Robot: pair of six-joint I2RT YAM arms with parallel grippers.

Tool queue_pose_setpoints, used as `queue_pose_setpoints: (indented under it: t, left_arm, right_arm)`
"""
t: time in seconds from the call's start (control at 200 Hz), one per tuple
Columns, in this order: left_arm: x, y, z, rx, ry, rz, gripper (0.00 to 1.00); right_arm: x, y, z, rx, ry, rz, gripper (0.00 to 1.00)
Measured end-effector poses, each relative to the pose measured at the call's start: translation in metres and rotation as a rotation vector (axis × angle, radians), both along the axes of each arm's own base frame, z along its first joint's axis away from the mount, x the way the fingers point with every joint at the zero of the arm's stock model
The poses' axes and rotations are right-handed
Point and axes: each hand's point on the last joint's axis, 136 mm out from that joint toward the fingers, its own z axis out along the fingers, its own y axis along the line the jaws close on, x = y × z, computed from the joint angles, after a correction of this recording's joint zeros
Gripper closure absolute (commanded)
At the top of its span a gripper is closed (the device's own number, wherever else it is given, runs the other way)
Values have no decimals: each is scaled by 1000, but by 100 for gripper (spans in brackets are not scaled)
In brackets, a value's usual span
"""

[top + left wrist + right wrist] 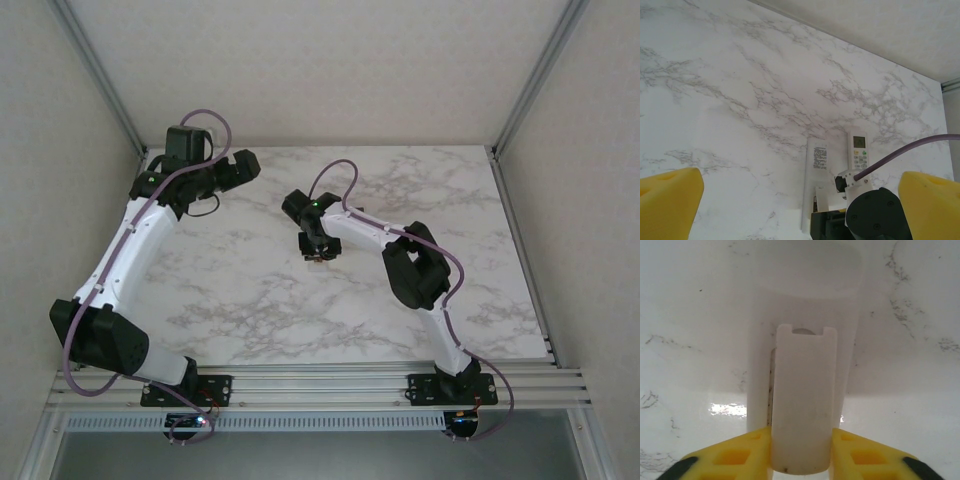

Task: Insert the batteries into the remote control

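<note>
Marble-patterned tabletop [250, 300] fills the space between pale walls, with both arms reaching over it. The right hand [801, 440] points straight down, and its yellow fingers [740, 455] sit close against the two long sides of a small white lid [802, 390]. I cannot tell whether they are squeezing the lid or only flanking it. The lid lies along the back of the face-down remote [812, 190], with a thin dark gap showing along its left edge and a small rounded notch at its far end. This remote lies flat near the middle of the tabletop, with a printed label at the end away from the right hand. Just beside the face-down remote, and parallel to it, lies a second remote [858, 149], face up, showing a small screen and buttons. The left hand [238, 170] hangs well apart from the face-down remote, toward the far left corner, with its fingers spread wide and grasping nothing.
</note>
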Motion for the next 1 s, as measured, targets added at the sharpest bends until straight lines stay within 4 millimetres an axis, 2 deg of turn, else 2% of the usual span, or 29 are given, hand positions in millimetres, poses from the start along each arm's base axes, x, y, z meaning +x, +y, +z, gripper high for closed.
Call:
queue_pose_setpoints:
  t: [0.28,0.441,0.526,0.586,0.686,0.781,1.001]
  left_arm:
    - [0,0,-1,0,0,0,0]
    - [0,0,-4,2,5,0,0]
    - [0,0,-6,3,11,0,1]
    - [-1,0,-7,3,13,0,0]
    - [-1,0,-8,3,14,0,0]
    - [-1,0,-7,3,13,0,0]
    - [-1,0,-7,3,13,0,0]
  right_arm:
    - [0,1,0,-5,9,3,61]
    - [1,2,8,-3,7,2,52]
    - [5,4,14,8,-3,-3,51]
    - [7,4,18,15,-9,-11,55]
    - [13,-1,20,23,-12,-42,70]
    - [20,-8,21,25,-12,-69,79]
    - [35,-4,35,60,-47,-82,87]
